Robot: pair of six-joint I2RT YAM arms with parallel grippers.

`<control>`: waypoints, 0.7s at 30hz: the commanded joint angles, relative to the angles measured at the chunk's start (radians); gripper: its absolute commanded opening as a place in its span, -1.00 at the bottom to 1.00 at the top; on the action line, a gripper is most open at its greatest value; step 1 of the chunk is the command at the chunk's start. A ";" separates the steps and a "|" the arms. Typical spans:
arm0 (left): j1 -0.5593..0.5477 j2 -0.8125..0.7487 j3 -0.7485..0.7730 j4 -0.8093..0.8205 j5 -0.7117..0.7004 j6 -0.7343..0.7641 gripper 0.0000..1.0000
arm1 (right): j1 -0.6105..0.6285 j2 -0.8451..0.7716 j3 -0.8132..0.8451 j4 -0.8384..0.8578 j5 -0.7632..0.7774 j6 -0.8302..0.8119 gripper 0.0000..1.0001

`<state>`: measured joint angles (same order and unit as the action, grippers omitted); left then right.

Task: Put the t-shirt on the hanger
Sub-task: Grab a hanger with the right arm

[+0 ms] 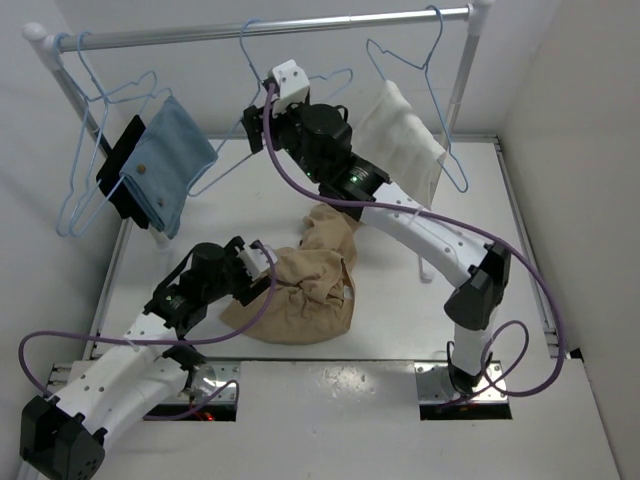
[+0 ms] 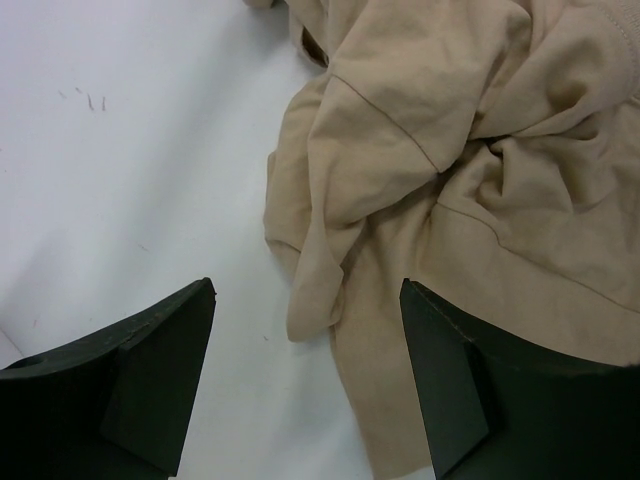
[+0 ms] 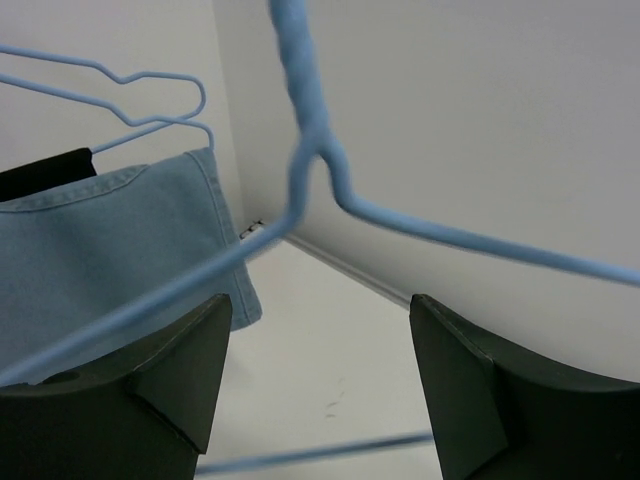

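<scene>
The tan t-shirt (image 1: 315, 285) lies crumpled on the white table. My left gripper (image 1: 267, 264) is open at its left edge. In the left wrist view the t-shirt (image 2: 450, 150) has a fold of its edge lying between the spread fingers of the gripper (image 2: 305, 292), and nothing is held. The bare light-blue hanger (image 1: 262, 55) hangs on the rail at the back middle. My right gripper (image 1: 252, 125) is open right at it. In the right wrist view the hanger's neck (image 3: 318, 150) is just ahead of the gripper (image 3: 320, 302), with the left shoulder wire crossing the left finger.
A metal rail (image 1: 330, 25) spans the back. Hangers with a blue cloth (image 1: 168, 165) hang at the left, also in the right wrist view (image 3: 110, 240). A hanger with white cloth (image 1: 400, 130) hangs at the right. White walls enclose the table (image 1: 400, 340).
</scene>
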<state>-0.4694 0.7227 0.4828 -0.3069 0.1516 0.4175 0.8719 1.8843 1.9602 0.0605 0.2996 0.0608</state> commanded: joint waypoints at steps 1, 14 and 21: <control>0.014 -0.014 -0.010 0.019 0.000 -0.003 0.61 | -0.002 -0.123 -0.079 0.084 0.058 0.025 0.44; 0.014 -0.005 -0.010 0.019 0.009 -0.003 0.61 | -0.002 -0.238 -0.141 0.003 0.088 -0.015 0.44; 0.014 -0.005 -0.010 0.019 0.009 -0.003 0.61 | 0.018 -0.249 -0.040 -0.045 0.037 0.092 0.52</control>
<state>-0.4648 0.7223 0.4732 -0.3061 0.1516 0.4175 0.8749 1.6714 1.8328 0.0174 0.3614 0.0937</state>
